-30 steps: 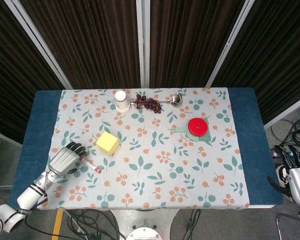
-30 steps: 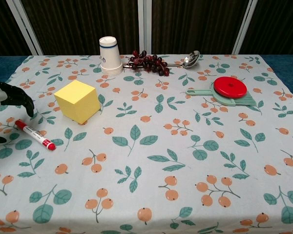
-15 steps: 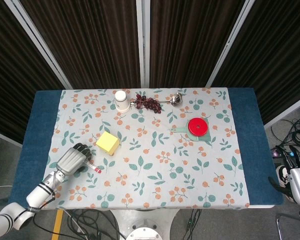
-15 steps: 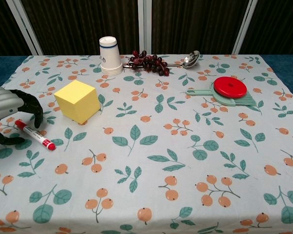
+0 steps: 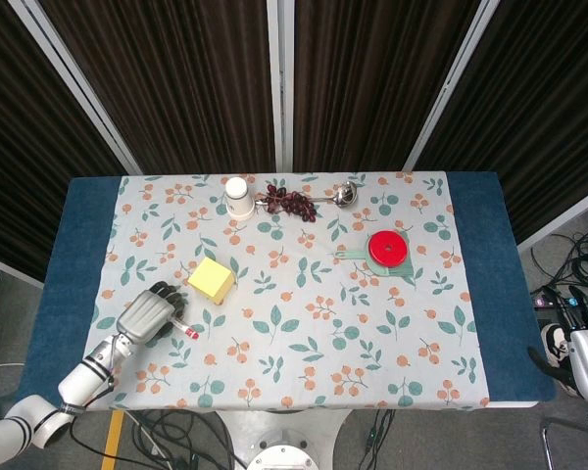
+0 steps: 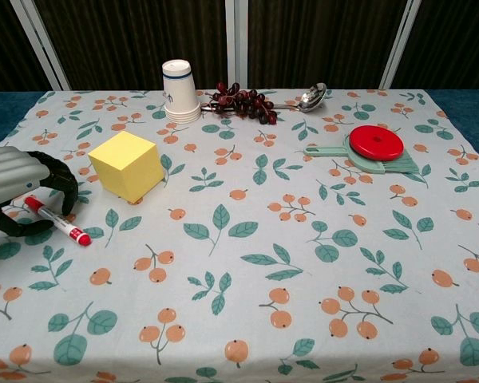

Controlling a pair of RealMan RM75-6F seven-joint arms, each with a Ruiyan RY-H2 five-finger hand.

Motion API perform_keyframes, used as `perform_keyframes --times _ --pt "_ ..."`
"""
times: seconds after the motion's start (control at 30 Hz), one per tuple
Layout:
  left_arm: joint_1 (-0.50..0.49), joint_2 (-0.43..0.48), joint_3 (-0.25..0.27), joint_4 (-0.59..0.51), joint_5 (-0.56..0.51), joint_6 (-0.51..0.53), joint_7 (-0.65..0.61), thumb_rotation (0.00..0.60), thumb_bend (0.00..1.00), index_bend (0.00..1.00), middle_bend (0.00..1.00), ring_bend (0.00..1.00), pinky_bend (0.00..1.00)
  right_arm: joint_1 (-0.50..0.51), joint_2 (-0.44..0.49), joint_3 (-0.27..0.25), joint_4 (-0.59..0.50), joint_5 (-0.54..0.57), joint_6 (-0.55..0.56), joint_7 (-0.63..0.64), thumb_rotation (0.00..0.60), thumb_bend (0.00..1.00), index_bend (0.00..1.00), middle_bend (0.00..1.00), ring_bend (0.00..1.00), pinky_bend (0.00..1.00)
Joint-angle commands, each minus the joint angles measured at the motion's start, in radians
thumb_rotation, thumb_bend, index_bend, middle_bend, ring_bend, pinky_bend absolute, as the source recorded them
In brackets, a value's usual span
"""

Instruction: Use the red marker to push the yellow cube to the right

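1. curling over the red marker [image 6: 57,221], the left hand [image 6: 20,188] sits low at the near left of the table [image 5: 78,245]; its dark fingers [image 6: 64,187] arch around the pen's left end, but the views do not settle whether they already pinch it or only cage it.
2. the marker lies flat on the floral cloth [image 6: 247,263], its red cap pointing toward the robot's right and slightly toward the near edge.
3. just beyond the hand, close but apart from it, stands the yellow cube [image 6: 127,165], resting square on the cloth.
4. the right hand [image 5: 580,354] hangs off the table's near right corner, raised and idle; its fingers are too small to read.
5. judged from this, the step in hand is securing the pen. a firm pinch near the left end would leave the capped end free as a pusher; the tip should then meet the cube's left face low and centred, so the cube slides rightward rather than turning.
6. further back sit an upturned paper cup [image 6: 180,91], dark grapes [image 6: 243,102], a spoon [image 6: 307,98] and a red disc [image 6: 376,143] on a green holder.
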Motion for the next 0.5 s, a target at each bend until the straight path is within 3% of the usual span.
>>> perform_keyframes --times 0.03,0.5 --pt "0.001 -0.002 0.002 0.002 -0.001 0.005 -0.002 0.600 0.42 0.54 0.50 0.30 0.24 0.000 0.000 0.000 0.001 0.001 0.000 0.001 0.600 0.12 0.08 0.20 0.03 0.13" --pt "0.002 -0.024 0.011 0.030 -0.009 0.012 -0.007 0.600 0.42 0.54 0.56 0.37 0.24 0.000 -0.001 0.002 0.000 0.006 -0.002 -0.003 0.600 0.12 0.07 0.20 0.03 0.13"
